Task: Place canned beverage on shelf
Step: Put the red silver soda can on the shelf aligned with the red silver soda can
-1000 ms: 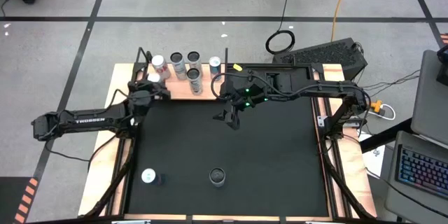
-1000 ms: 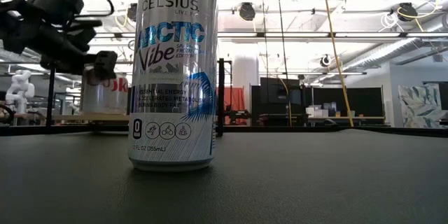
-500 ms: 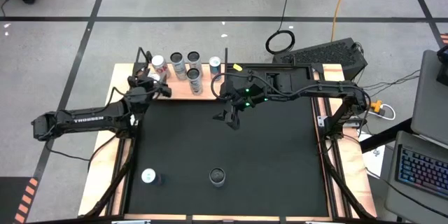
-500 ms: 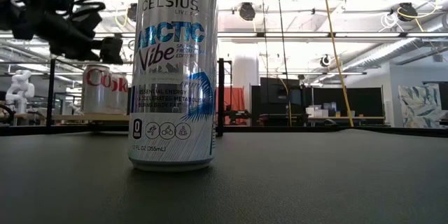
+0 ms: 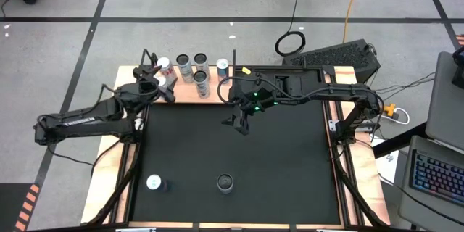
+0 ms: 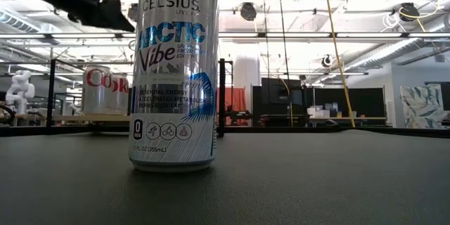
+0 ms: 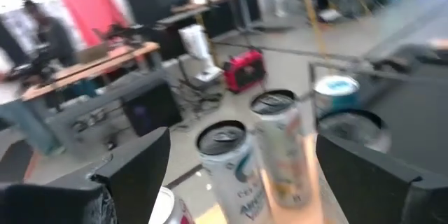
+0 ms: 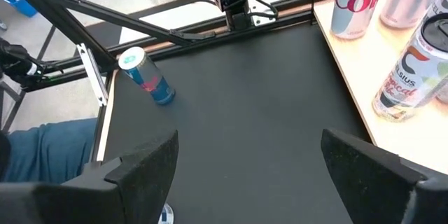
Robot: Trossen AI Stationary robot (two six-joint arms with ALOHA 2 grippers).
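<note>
The left gripper (image 5: 158,85) is lifting clear of the Coke can (image 5: 164,66) it was covering a second ago — the can is standing free on the shelf (image 5: 185,91), so this placement looks finished. Its jaws are gaping wide, holding nothing. The right gripper (image 5: 241,121) is hanging just off the shelf over the black mat (image 5: 275,159), spread equally wide and empty. Away from the shelf, two cans (image 5: 154,183) are waiting — likely next.
</note>
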